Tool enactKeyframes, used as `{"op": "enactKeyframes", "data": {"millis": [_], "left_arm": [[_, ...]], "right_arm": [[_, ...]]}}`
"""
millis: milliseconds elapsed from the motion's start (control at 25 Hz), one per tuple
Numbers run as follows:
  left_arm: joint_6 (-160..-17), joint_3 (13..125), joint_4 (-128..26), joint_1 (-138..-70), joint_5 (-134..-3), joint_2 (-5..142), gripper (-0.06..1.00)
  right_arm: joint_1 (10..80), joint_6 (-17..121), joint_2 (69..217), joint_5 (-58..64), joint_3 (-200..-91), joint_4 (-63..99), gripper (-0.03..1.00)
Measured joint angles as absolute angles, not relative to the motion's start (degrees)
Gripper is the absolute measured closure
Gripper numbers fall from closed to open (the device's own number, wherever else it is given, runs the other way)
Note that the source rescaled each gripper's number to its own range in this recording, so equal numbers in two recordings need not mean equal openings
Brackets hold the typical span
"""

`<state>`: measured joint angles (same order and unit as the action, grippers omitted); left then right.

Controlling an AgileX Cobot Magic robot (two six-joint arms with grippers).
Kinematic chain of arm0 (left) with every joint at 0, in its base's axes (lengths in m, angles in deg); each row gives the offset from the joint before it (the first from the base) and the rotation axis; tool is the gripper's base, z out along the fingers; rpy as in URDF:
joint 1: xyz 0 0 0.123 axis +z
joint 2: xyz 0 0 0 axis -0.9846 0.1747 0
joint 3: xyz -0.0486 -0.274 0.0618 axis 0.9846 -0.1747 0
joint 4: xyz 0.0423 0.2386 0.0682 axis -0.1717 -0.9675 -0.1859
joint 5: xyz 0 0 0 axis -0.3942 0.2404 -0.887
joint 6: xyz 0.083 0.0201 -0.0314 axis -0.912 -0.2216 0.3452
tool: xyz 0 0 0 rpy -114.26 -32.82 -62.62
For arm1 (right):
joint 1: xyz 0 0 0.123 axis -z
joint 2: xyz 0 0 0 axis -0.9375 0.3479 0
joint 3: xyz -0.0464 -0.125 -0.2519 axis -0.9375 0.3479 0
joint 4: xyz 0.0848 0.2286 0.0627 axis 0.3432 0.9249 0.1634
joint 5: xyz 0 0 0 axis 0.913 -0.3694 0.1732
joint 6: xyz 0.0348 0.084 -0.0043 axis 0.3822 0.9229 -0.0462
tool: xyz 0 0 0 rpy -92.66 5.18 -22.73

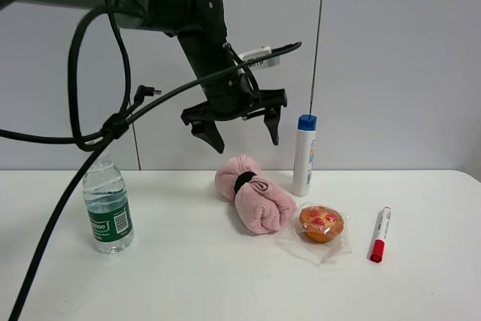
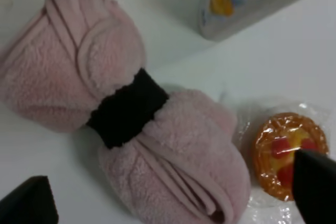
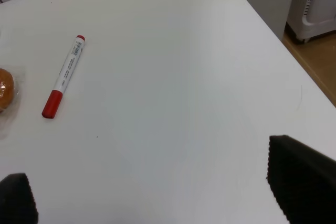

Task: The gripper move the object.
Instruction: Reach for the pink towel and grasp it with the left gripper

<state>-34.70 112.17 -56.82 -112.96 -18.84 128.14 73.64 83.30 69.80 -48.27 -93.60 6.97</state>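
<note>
A pink rolled towel [image 1: 252,193] with a black band lies at the middle of the white table [image 1: 188,276]. My left gripper [image 1: 246,140] hangs open and empty straight above it, clear of it. In the left wrist view the towel [image 2: 131,108] fills the frame between the open gripper's [image 2: 173,198] dark fingertips [image 2: 29,203]. My right gripper [image 3: 157,187] is open and empty above bare table near the right edge. It does not show in the exterior view.
A wrapped orange pastry [image 1: 321,224] lies beside the towel's right end. A red-capped marker [image 1: 380,234] lies further right. A white bottle with a blue cap [image 1: 304,154] stands behind the towel. A water bottle [image 1: 107,208] stands at the left. The table's right edge [image 3: 273,30] drops to the floor.
</note>
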Motion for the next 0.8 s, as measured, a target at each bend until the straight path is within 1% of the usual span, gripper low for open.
{"op": "enactKeyframes", "data": {"millis": [400, 640, 800], "left_arm": [[-23.0, 113.3, -57.1, -112.7, -22.5, 132.8, -0.05], [-24.0, 119.8, -57.3, -112.7, -22.9, 138.5, -0.05], [-23.9, 121.9, -59.4, -112.7, -23.2, 141.2, -0.04]], "right_arm": [[73.6, 83.3, 69.8, -48.3, -93.6, 7.0, -0.03], [73.6, 83.3, 69.8, -48.3, -93.6, 7.0, -0.03], [73.6, 83.3, 69.8, -48.3, -93.6, 7.0, -0.03]]}}
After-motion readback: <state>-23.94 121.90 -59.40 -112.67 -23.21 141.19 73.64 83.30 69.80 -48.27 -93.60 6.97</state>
